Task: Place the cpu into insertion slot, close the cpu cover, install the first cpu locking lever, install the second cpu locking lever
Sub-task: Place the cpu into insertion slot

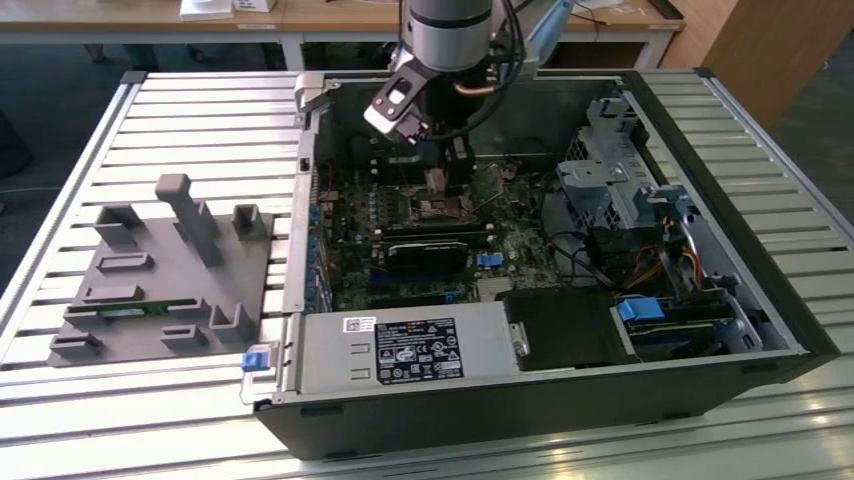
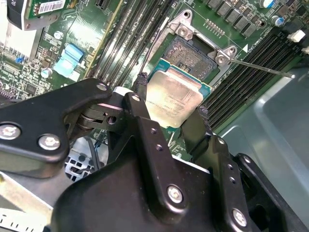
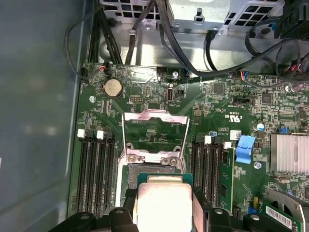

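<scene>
Step one of four was under way, and none was finished.

- **Grip:** The gripper [image 2: 172, 96] had its fingers [image 2: 203, 126] clamped on two opposite edges of the cpu [image 3: 161, 204].
- **Position:** The chip hung over the insertion slot [image 2: 191, 54], covering the part nearest the gripper. It looked unseated. I could not tell whether it touched the rim.
- **Cover and lever:** The cpu cover [image 3: 154, 135] stood raised off the slot with its window empty. A locking lever [image 2: 260, 67], a thin wire, lay free out to the side.
- **Left to do, by my reading:** seat the chip, close the cover, and fit both levers.
- **Orientation:** The metal top faced up and sat roughly level. In the first wrist view its edges ran near parallel to the slot's. It is square, so it has no real long axis.
- **Place in the scene:** In the exterior view this was mid-board, toward the far wall of the computer case [image 1: 441, 410].
</scene>
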`<action>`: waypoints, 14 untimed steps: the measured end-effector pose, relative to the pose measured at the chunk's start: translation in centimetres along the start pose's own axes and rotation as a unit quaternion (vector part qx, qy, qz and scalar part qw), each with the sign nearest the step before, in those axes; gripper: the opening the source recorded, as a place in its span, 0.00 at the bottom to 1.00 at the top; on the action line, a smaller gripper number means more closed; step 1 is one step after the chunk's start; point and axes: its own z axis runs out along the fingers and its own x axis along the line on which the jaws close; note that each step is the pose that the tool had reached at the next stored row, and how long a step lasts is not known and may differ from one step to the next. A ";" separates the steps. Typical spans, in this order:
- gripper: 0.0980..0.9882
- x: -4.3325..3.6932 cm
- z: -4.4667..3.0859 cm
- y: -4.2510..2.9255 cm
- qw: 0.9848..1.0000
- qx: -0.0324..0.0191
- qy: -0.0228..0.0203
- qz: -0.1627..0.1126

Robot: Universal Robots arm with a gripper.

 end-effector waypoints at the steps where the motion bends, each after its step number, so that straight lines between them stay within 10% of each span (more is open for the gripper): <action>1: 0.49 0.00 0.05 0.00 1.000 0.000 0.000 0.000; 14: 0.49 0.00 0.61 -0.05 1.000 0.000 0.000 0.000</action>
